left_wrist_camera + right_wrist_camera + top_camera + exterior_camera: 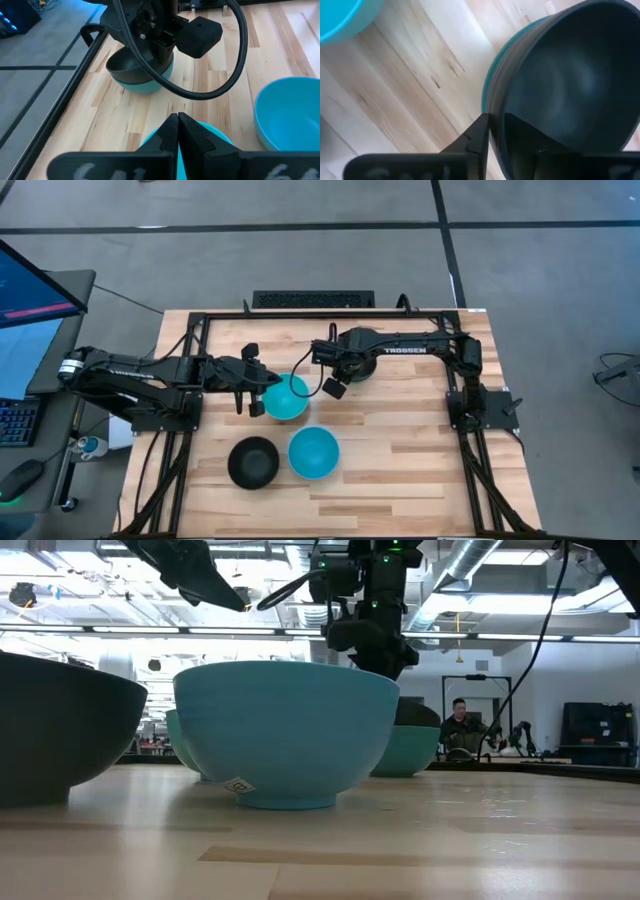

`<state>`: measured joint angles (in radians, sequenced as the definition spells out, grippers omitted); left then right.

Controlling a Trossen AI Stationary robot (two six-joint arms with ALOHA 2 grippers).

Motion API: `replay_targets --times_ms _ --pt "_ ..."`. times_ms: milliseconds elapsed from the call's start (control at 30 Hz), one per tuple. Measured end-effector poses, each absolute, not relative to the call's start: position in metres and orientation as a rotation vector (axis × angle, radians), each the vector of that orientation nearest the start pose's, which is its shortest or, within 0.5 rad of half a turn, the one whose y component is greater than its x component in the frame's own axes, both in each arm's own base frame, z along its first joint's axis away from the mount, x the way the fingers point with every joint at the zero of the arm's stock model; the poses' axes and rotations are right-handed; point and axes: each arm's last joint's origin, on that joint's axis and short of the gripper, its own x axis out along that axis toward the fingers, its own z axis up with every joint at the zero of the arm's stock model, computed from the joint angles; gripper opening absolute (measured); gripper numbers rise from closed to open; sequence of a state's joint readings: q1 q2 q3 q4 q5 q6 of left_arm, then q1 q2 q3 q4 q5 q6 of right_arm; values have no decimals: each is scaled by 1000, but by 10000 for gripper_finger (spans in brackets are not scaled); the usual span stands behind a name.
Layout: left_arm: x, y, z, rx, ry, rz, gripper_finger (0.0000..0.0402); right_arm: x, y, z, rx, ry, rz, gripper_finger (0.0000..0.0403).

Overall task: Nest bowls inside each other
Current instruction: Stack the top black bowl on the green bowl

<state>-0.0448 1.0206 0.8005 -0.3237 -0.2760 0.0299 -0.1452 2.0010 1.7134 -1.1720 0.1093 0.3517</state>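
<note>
A black bowl [570, 85] sits nested in the teal-green bowl [145, 86] near the table's far middle [362, 368]. My right gripper [495, 122] comes down on the black bowl's rim. A cyan bowl [285, 398] rests on its base left of centre. My left gripper [262, 392] hangs shut above that bowl's left rim [178, 122] and touches nothing. A second cyan bowl [314, 453] and a lone black bowl [253, 462] stand side by side, apart, nearer the near edge. The low view shows the near cyan bowl [285, 730] large. My right gripper holds the black bowl by its rim [496, 107], one finger [530, 137] inside the bowl and one finger [472, 137] outside, coming from above and pointing down. The bowl sits inside the teal-green one. Whether the teal rim [489, 82] is also between the fingers cannot be told.
A black frame [200, 315] runs along the table's far edge and both sides. A dark flat unit [313, 300] lies beyond the far edge. Bare wood [400, 470] lies right of the near bowls. A person [462, 725] sits far back in the room.
</note>
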Motion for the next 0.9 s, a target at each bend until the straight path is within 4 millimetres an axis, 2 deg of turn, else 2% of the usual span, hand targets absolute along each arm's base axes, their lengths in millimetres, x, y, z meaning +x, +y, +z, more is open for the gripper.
replay_targets --times_ms 167,533,900 --pt "216 -2 284 116 541 217 2 386 -62 235 325 1426 -480 90" --pt "216 -2 284 116 541 217 2 385 -64 235 284 1430 -528 29" --pt "216 -2 284 116 541 217 2 383 -67 232 304 1436 -553 70"
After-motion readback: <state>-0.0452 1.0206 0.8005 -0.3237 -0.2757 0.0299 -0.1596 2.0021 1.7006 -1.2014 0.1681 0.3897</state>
